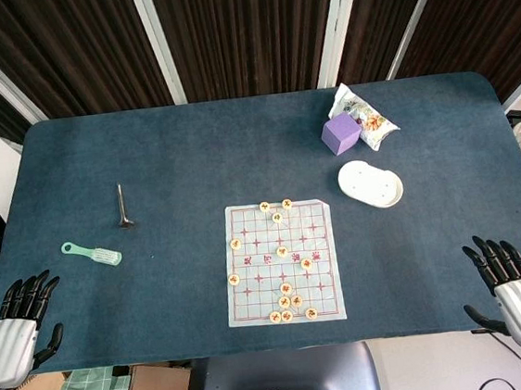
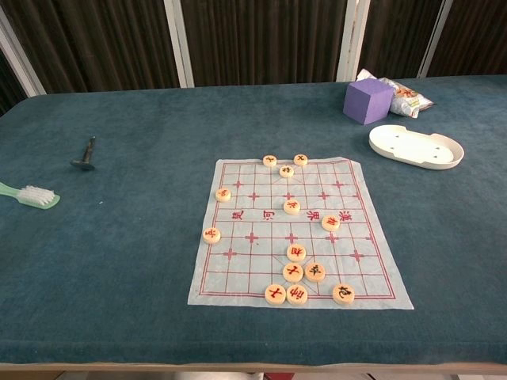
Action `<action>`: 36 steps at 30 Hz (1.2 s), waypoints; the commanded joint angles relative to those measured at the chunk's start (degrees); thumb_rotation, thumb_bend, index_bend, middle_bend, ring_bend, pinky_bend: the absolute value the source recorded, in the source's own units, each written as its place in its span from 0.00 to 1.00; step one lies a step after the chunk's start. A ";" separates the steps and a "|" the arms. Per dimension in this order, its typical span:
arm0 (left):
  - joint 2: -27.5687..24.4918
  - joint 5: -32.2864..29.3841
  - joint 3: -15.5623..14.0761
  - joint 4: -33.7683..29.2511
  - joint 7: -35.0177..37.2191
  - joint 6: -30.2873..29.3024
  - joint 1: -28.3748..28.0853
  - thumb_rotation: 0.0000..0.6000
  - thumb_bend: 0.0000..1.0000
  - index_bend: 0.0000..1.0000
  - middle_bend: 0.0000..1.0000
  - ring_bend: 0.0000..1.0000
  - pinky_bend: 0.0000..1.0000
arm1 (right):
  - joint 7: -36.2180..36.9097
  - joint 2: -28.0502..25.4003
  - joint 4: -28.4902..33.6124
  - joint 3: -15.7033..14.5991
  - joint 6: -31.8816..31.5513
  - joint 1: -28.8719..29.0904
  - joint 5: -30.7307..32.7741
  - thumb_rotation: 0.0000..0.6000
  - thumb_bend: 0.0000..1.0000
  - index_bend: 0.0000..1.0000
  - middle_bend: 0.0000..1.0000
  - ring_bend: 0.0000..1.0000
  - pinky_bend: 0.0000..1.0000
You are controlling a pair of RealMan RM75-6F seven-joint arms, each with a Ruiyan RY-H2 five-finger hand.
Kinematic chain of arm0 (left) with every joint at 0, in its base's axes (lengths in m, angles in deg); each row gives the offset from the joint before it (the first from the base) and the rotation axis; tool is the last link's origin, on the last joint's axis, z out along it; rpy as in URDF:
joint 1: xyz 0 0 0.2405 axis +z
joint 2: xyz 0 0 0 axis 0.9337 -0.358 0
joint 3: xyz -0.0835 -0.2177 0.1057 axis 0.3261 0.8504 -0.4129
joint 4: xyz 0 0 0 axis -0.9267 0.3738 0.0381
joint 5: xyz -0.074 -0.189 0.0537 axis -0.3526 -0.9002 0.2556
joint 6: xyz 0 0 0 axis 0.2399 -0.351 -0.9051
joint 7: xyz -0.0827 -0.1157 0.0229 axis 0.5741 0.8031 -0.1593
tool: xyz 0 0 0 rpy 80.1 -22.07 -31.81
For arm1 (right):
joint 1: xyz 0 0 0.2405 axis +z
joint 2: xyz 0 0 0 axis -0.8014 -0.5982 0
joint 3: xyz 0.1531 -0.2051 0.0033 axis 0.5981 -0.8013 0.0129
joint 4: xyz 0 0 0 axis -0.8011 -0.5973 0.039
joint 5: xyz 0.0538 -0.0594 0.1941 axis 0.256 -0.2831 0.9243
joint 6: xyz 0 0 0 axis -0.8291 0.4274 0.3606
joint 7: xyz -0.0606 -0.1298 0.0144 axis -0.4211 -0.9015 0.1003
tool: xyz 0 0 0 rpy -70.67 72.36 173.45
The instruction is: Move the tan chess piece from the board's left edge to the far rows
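Note:
A white paper chess board (image 1: 253,303) (image 2: 238,277) lies at the middle of the blue table. Two tan round pieces sit on its left edge: the nearer piece (image 1: 234,279) (image 2: 211,234) and the farther piece (image 1: 235,244) (image 2: 223,194). Three more pieces (image 1: 277,217) (image 2: 286,171) cluster in the far rows, and others are scattered toward the near edge. In the head view my left hand (image 1: 18,327) hovers at the table's near left corner, fingers spread, holding nothing. My right hand (image 1: 513,290) is at the near right corner, also spread and empty. Neither hand shows in the chest view.
A green brush (image 1: 92,253) (image 2: 30,195) and a dark metal tool (image 1: 124,207) (image 2: 85,154) lie left of the board. A purple cube (image 1: 341,134) (image 2: 367,100), a snack bag (image 1: 364,117) (image 2: 400,91) and a white dish (image 1: 369,183) (image 2: 415,146) sit at the far right.

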 commanded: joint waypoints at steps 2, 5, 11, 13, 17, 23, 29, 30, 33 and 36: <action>0.12 -0.26 0.09 -0.01 -0.06 0.32 -0.13 1.00 0.46 0.00 0.00 0.00 0.05 | -0.30 1.24 -0.55 1.08 1.57 1.57 -0.70 1.00 0.33 0.00 0.00 0.00 0.00; 0.19 -0.21 -0.07 -0.15 -0.16 0.73 -0.26 1.00 0.46 0.00 0.00 0.00 0.05 | -1.47 2.11 0.80 2.93 6.18 6.05 -2.15 1.00 0.33 0.00 0.00 0.00 0.00; 0.01 0.21 -0.30 -0.10 0.43 0.91 -0.44 1.00 0.46 0.00 0.00 0.00 0.05 | -6.38 4.71 9.46 11.53 25.12 21.81 1.40 1.00 0.33 0.12 0.00 0.00 0.00; -0.17 0.03 -0.29 -0.03 0.94 1.25 -0.59 1.00 0.46 0.00 0.00 0.00 0.05 | -9.15 7.27 10.59 14.86 31.13 26.46 5.59 1.00 0.33 0.19 0.00 0.00 0.00; -0.62 -0.46 -0.21 0.31 2.34 2.19 -1.05 1.00 0.46 0.00 0.00 0.00 0.05 | -16.93 16.83 7.96 21.42 40.19 35.60 17.60 1.00 0.33 0.29 0.00 0.00 0.00; -1.34 -1.09 -0.13 0.49 4.13 2.69 -1.23 1.00 0.46 0.00 0.00 0.00 0.05 | -27.25 30.04 -2.82 25.71 44.25 45.56 30.45 1.00 0.33 0.41 0.00 0.00 0.00; -1.88 -1.02 -0.29 0.67 5.38 2.61 -1.19 1.00 0.46 0.00 0.00 0.00 0.05 | -29.96 40.69 -15.45 27.45 46.72 53.54 38.31 1.00 0.34 0.47 0.00 0.00 0.00; -1.94 -1.03 -0.30 0.67 5.52 2.59 -1.17 1.00 0.46 0.00 0.00 0.00 0.05 | -30.25 41.91 -17.11 27.62 47.11 54.49 39.35 1.00 0.34 0.48 0.00 0.00 0.00; -2.05 -1.16 -0.26 0.74 5.80 2.52 -1.14 1.00 0.46 0.00 0.00 0.00 0.05 | -30.60 45.42 -22.17 28.00 47.80 57.24 41.32 1.00 0.38 0.49 0.00 0.00 0.00; -2.11 -1.24 -0.25 0.73 6.00 2.54 -1.14 1.00 0.46 0.00 0.00 0.00 0.05 | -30.28 48.40 -26.92 28.07 48.92 59.51 42.55 1.00 0.43 0.51 0.00 0.00 0.00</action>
